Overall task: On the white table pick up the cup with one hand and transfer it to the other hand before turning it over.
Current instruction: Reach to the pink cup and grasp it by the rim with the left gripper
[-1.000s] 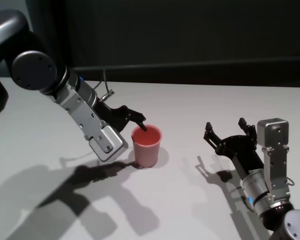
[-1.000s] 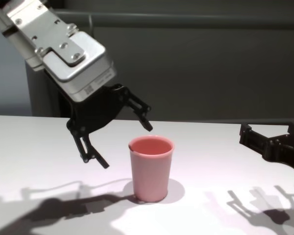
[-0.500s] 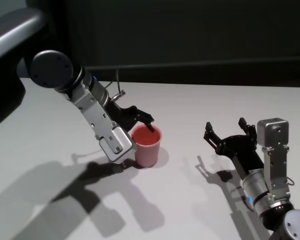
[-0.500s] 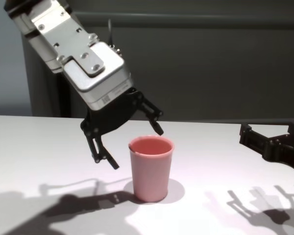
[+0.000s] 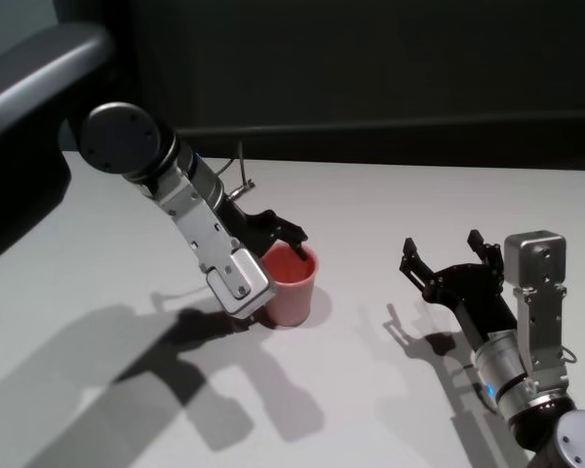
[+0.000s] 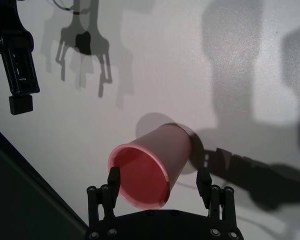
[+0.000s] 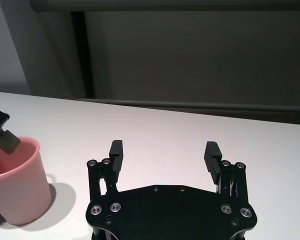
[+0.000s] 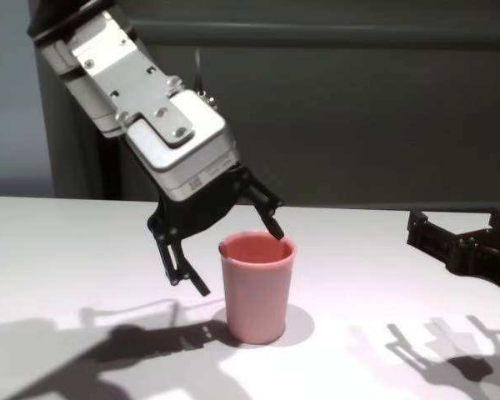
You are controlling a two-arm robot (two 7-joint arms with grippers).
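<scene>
The salmon-pink cup [image 5: 294, 289] [image 8: 257, 287] stands upright on the white table [image 5: 370, 205]. My left gripper [image 8: 231, 247] is open and tilted down over it. One finger [image 8: 272, 223] sits at the far side of the rim and the other [image 8: 187, 272] hangs left of the cup wall. In the left wrist view the cup [image 6: 149, 169] lies between the spread fingertips of the left gripper [image 6: 159, 176], with no grip closed on it. My right gripper [image 5: 441, 246] [image 7: 164, 151] waits open and empty to the right of the cup [image 7: 15, 186], just above the table.
A dark wall and a rail run along the table's far edge [image 5: 390, 146]. Arm shadows fall on the tabletop in front of the cup. Bare tabletop [image 8: 358, 250] separates the cup from the right gripper [image 8: 460, 237].
My left gripper has moved right and down, from beside the cup to straddling its rim, still open. The cup and the right arm have not moved.
</scene>
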